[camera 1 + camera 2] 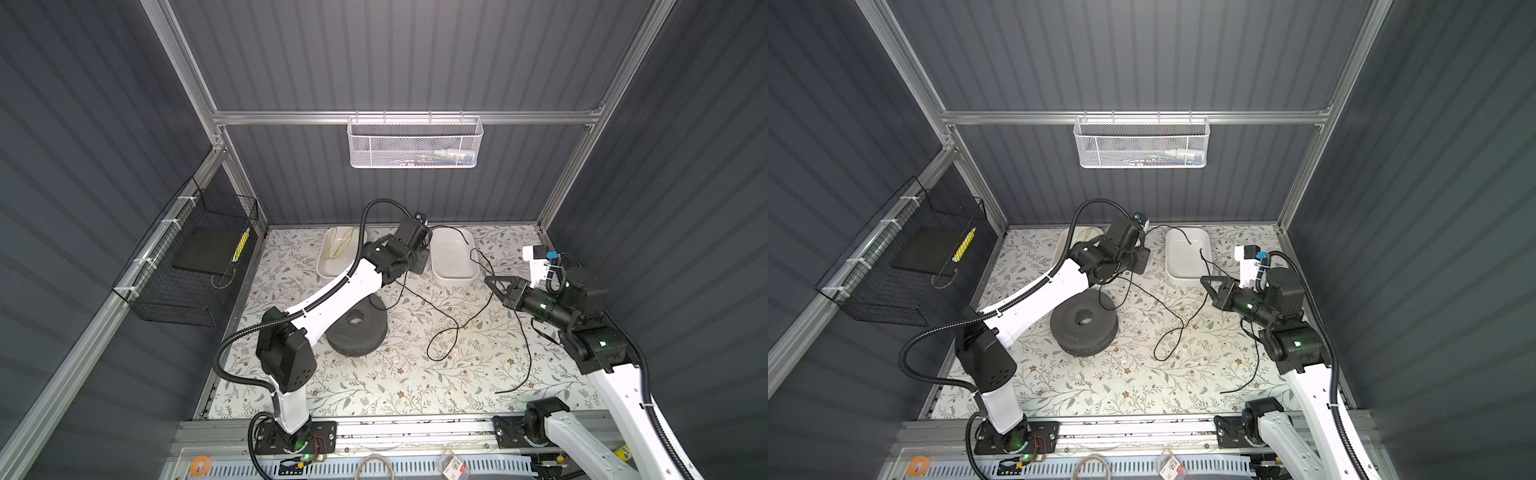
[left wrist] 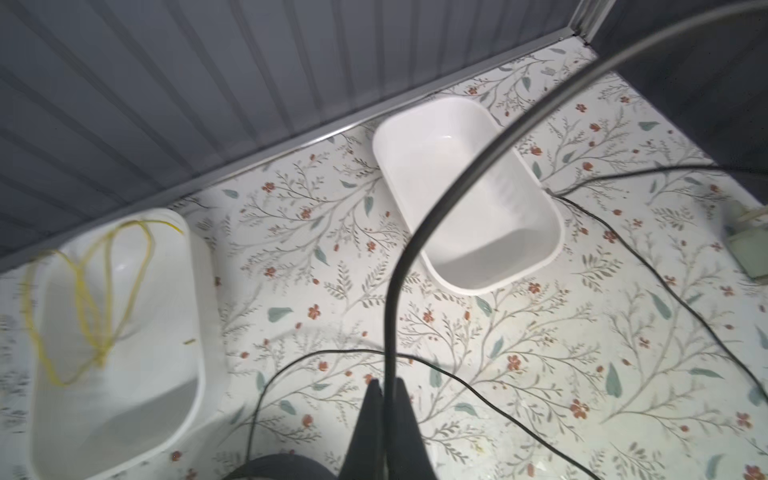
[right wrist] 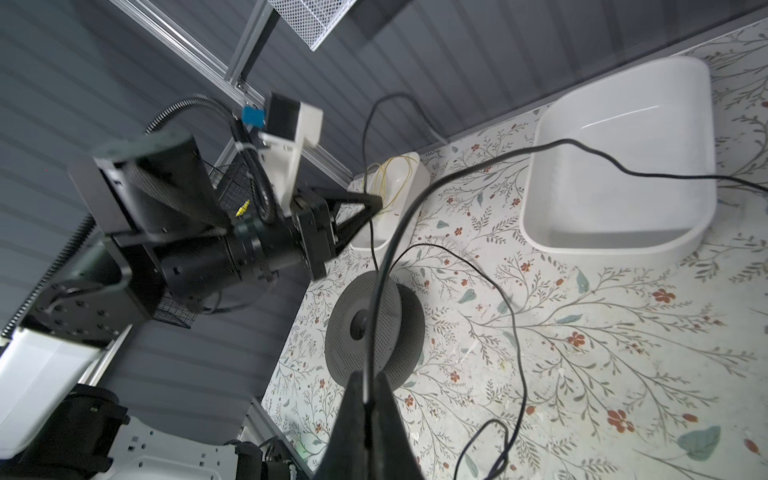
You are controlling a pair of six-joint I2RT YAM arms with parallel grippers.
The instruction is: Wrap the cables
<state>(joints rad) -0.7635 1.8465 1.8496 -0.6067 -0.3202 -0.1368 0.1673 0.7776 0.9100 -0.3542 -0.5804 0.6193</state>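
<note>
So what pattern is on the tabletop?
Floral: the tabletop has greyish leafy branches and small red flowers on white, clearest in the left wrist view.

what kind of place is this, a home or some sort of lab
Most likely a robot test cell, not a home: grey ribbed wall panels on an aluminium frame box in a floral tabletop, and the left arm and right arm, bolted to a front rail, hold a black cable.
</note>
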